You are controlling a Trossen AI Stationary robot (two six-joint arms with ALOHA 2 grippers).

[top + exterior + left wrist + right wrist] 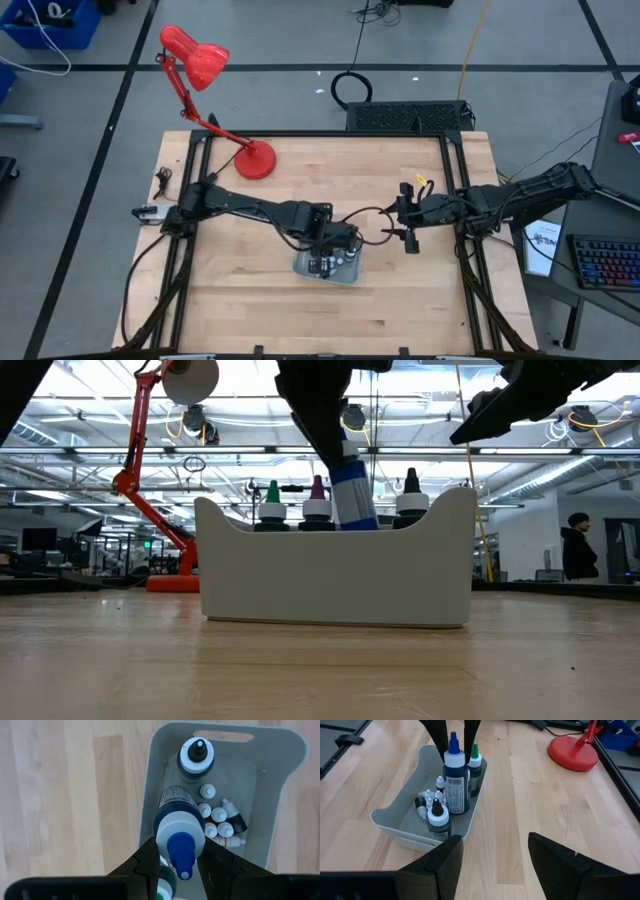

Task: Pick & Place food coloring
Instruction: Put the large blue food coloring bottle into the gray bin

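Food coloring bottle with a blue tip (179, 854) is held nearly upright, raised off the floor of the pale tray (280, 810), its long axis vertical and its nozzle pointing up — in the low view it leans slightly. The left hand (179, 862) is clamped on its white cap from both sides. A white label with a barcode and small print runs down its dark body; the words are too small to read. Below it in the tray stand a black-tipped bottle (438, 822), a green-tipped bottle (475, 762) and a cluster of tiny vials (218, 817). The right hand (492, 857) hovers over the bench beside the tray, fingers apart.
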